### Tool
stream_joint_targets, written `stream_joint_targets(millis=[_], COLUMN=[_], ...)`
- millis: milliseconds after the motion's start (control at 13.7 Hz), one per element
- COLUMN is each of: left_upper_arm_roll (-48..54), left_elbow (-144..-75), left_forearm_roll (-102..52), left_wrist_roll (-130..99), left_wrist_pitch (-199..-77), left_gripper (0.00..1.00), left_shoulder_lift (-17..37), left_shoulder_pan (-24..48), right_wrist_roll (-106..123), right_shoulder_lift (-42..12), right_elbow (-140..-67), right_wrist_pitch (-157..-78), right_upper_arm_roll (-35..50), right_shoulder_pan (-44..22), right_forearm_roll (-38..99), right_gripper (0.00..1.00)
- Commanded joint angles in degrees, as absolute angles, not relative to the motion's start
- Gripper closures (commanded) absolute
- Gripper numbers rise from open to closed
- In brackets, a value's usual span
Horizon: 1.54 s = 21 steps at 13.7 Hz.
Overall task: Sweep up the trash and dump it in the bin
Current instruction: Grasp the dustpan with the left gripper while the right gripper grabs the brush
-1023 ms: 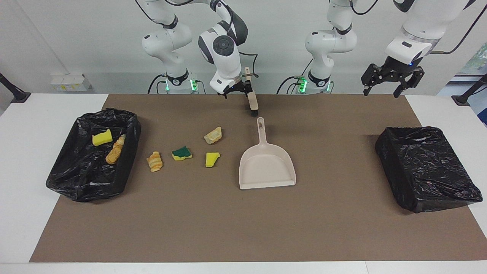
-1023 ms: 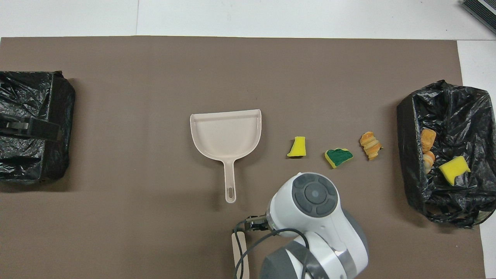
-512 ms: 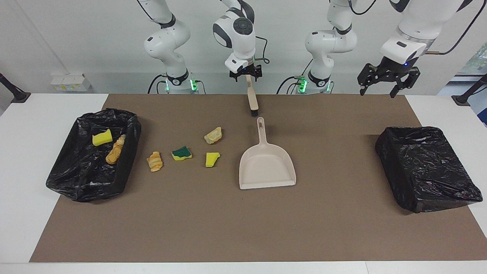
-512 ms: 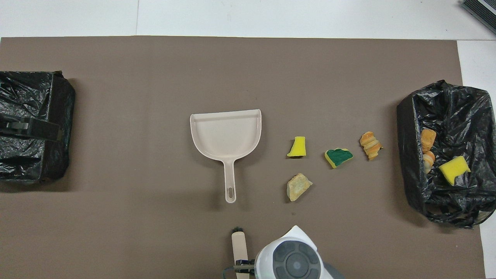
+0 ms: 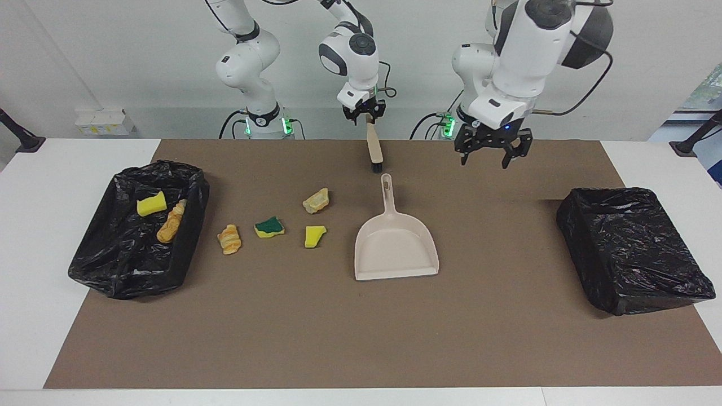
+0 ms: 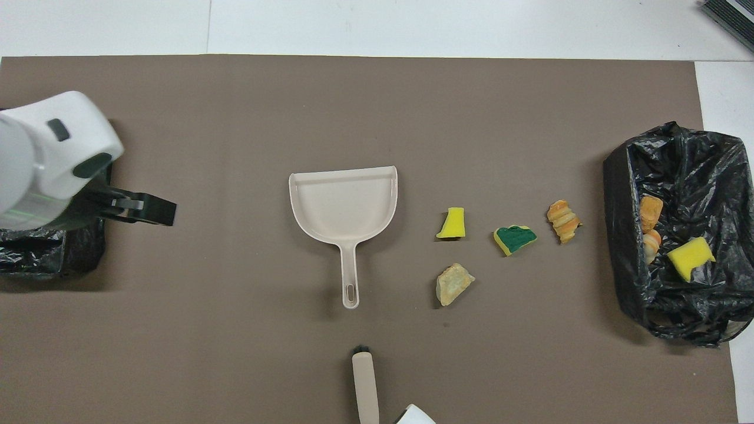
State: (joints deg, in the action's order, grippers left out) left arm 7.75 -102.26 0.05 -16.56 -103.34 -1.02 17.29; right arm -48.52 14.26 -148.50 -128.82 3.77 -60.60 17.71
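Note:
Several trash lumps lie on the brown mat: a tan bread bit (image 5: 316,201) (image 6: 453,284), a yellow sponge chunk (image 5: 315,235) (image 6: 452,224), a green-and-yellow sponge (image 5: 269,227) (image 6: 515,238) and an orange bread bit (image 5: 229,239) (image 6: 564,221). The open black-lined bin (image 5: 113,270) (image 6: 624,176) at the right arm's end holds a yellow sponge (image 5: 151,204) and orange bread bits (image 5: 171,223). My right gripper (image 5: 364,115) is at the upper end of the brush (image 5: 374,152) (image 6: 365,383), whose bristles touch the mat. My left gripper (image 5: 491,160) (image 6: 150,212) hangs open over bare mat.
The beige dustpan (image 5: 395,248) (image 6: 344,203) lies beside the trash, its handle pointing at the brush. A second black-bagged bin (image 5: 632,248) (image 6: 35,259) sits at the left arm's end, partly under my left arm in the overhead view.
My left arm has swung in from the table's end and lowered over the mat. My right gripper has come down to the end of the brush handle. Trash and dustpan have not moved.

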Motion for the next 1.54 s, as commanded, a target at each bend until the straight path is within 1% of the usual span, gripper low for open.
stream_joint_targets(millis=[0, 73, 146, 219, 292, 439, 512, 731, 877, 950, 1170, 1243, 1316, 1462], left_upper_arm_roll=[6.85, 6.86, 6.86, 6.86, 6.86, 6.86, 6.86, 6.86, 6.77, 6.77, 6.77, 6.77, 6.77, 6.77], left_elbow=[-107.75, -108.62, -109.07, -110.38, -112.22, -114.86, -115.13, -115.83, -116.01, -116.19, -116.37, -116.37, -116.37, -116.19], left_forearm_roll=[0.26, 0.26, 0.26, 0.26, 0.26, 0.26, 0.26, 0.26, 0.26, 0.26, 0.26, 0.26, 0.26, 0.26], left_wrist_roll=[-25.89, -29.84, -33.62, -36.36, -39.0, -42.35, -42.97, -44.03, -43.68, -43.68, -42.98, -42.28, -41.67, -40.96], left_wrist_pitch=[-111.25, -112.4, -113.46, -115.55, -119.67, -126.45, -127.08, -127.62, -127.53, -127.44, -126.91, -126.83, -126.3, -125.86], left_gripper=[0.0, 0.0, 0.0, 0.0, 0.0, 0.0, 0.0, 0.0, 0.06, 0.22, 0.75, 0.83, 0.88, 0.91], left_shoulder_lift=[0.25, 2.0, 4.37, 5.79, 6.41, 8.17, 9.04, 10.2, 10.11, 10.02, 9.93, 9.93, 9.76, 9.84], left_shoulder_pan=[23.1, 25.38, 27.84, 29.6, 31.19, 32.78, 33.31, 34.01, 33.84, 33.84, 33.66, 33.75, 34.01, 33.93], right_wrist_roll=[-50.45, -50.45, -50.45, -50.45, -50.36, -50.19, -50.1, -49.13, -49.13, -49.04, -45.81, -43.09, -39.85, -32.82], right_shoulder_lift=[15.73, 15.73, 15.65, 15.38, 15.21, 15.29, 15.64, 16.35, 17.92, 19.32, 25.29, 26.01, 25.84, 22.87], right_elbow=[-149.59, -149.59, -149.59, -149.59, -149.5, -149.33, -149.15, -148.97, -148.89, -148.89, -148.63, -148.01, -147.05, -143.98], right_wrist_pitch=[-129.29, -129.11, -129.11, -129.02, -129.02, -128.67, -127.71, -126.48, -124.82, -123.33, -117.44, -115.68, -114.36, -112.33], right_upper_arm_roll=[4.13, 4.13, 4.13, 4.13, 4.13, 3.96, 3.69, 3.6, 3.52, 3.52, 3.52, 3.52, 3.52, 3.6], right_shoulder_pan=[-61.52, -61.52, -61.52, -61.52, -61.52, -60.91, -60.3, -55.03, -50.83, -48.97, -42.22, -39.4, -36.24, -29.04], right_forearm_roll=[17.75, 17.75, 17.75, 17.75, 17.75, 17.75, 17.75, 16.62, 14.52, 12.85, 8.54, 7.83, 6.52, 1.87], right_gripper=[0.43, 0.5, 0.66, 0.88, 1.0, 1.0, 1.0, 1.0, 1.0, 1.0, 1.0, 1.0, 1.0, 1.0])
